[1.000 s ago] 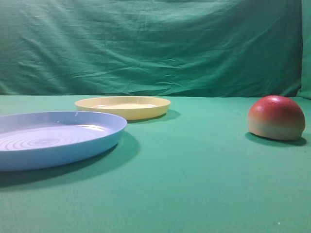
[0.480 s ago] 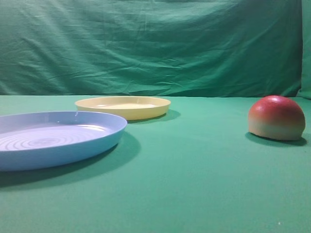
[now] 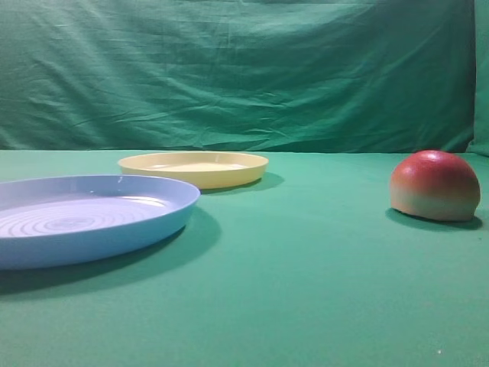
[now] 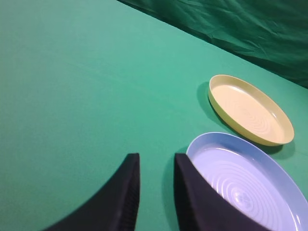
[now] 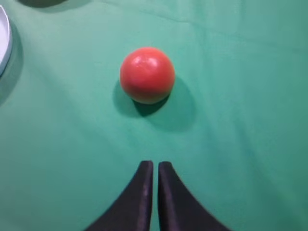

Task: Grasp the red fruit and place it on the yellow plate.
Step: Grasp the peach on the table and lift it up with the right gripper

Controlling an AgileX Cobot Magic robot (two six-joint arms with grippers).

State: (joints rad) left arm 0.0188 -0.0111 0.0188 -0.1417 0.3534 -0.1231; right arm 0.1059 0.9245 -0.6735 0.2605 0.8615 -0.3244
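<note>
The red fruit (image 3: pixel 434 186) sits dome-up on the green cloth at the right of the exterior view, red on top and pale yellow-green near its base. From the right wrist it appears as a red ball (image 5: pixel 147 74) straight ahead of my right gripper (image 5: pixel 155 164), which is shut and empty, well short of it. The yellow plate (image 3: pixel 193 168) lies empty at the back left of centre; the left wrist view shows the yellow plate (image 4: pixel 250 109) far ahead. My left gripper (image 4: pixel 155 158) is open, holding nothing, above the cloth beside the blue plate.
A larger light-blue plate (image 3: pixel 84 218) with concentric rings lies at the front left, its near rim (image 4: pixel 192 144) just right of my left fingers. Its edge (image 5: pixel 4 41) shows at the far left of the right wrist view. A green backdrop (image 3: pixel 244 73) hangs behind the table.
</note>
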